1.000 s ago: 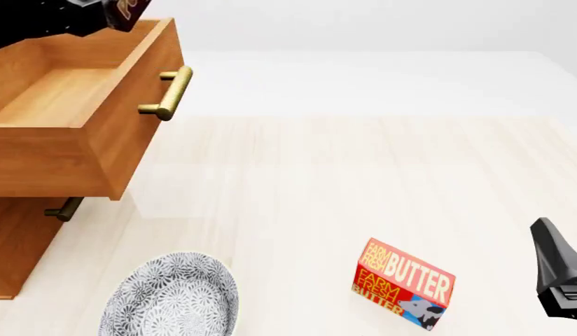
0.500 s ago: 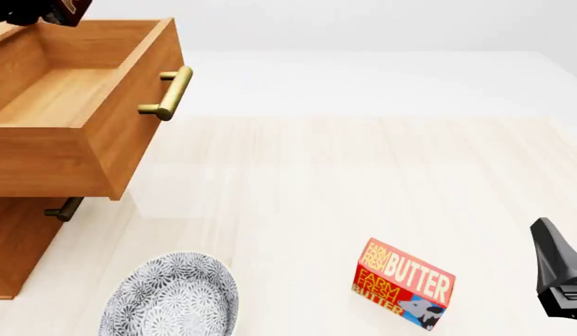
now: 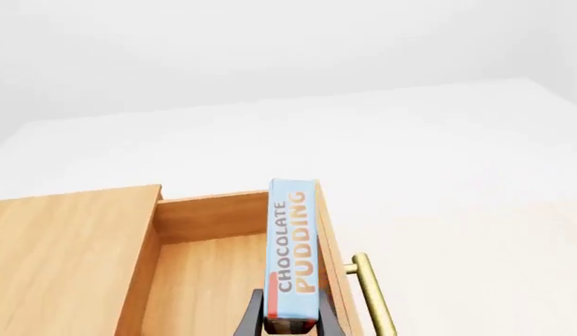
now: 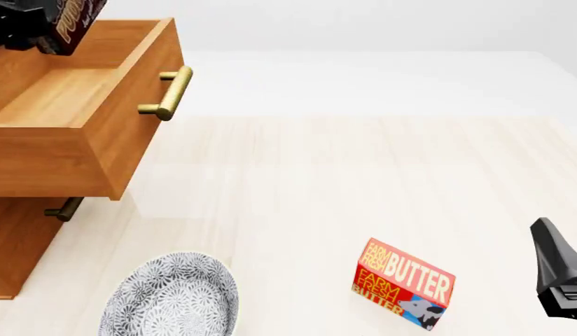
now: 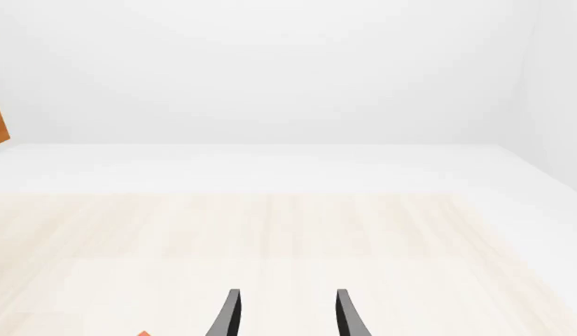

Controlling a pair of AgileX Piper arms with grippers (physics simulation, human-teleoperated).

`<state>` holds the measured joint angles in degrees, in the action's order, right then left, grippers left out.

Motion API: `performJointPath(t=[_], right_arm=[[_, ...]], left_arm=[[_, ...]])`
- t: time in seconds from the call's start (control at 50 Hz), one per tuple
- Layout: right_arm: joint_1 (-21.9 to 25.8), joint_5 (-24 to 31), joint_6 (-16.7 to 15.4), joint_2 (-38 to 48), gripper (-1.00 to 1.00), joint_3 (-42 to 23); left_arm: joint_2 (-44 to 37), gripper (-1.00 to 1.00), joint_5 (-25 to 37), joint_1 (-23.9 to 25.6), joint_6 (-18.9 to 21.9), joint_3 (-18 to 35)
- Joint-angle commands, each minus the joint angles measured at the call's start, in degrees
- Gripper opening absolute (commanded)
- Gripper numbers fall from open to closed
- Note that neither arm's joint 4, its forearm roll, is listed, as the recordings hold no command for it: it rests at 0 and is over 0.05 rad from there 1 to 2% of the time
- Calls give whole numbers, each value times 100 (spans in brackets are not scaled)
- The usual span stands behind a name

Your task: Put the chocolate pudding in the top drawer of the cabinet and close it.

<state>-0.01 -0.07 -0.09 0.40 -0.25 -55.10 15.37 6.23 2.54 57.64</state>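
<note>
The chocolate pudding (image 3: 293,255) is a thin box seen edge-on, its light blue band lettered "CHOCOLATE PUDDING". My left gripper (image 3: 290,323) is shut on its lower end. In the front view the chocolate pudding (image 4: 80,19) hangs at the top left, above the back of the open top drawer (image 4: 83,105), with the left gripper (image 4: 47,28) dark beside it. The orange-brown cabinet (image 4: 13,252) has the drawer pulled far out, its brass handle (image 4: 167,94) facing right. My right gripper (image 5: 286,318) is open and holds nothing; it sits low at the right edge (image 4: 548,245).
A red "BUTTER" box (image 4: 402,283) stands on the table at the front right. A patterned grey-white plate (image 4: 171,297) lies at the front left, below the drawer. The lower drawer's handle (image 4: 62,208) shows under the open one.
The left gripper carried the pudding leftward over the drawer, then came down a little and slightly right. The right arm has not moved.
</note>
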Motion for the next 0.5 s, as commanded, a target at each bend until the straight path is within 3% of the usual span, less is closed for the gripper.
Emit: performJointPath(t=[0.02, 0.5], right_arm=[[0, 0, 0, 0, 100, 0], [0, 0, 0, 0, 100, 0]], left_arm=[[-55, -100, 291, -124, -21, 100], [-766, -100, 882, -187, -169, 647]])
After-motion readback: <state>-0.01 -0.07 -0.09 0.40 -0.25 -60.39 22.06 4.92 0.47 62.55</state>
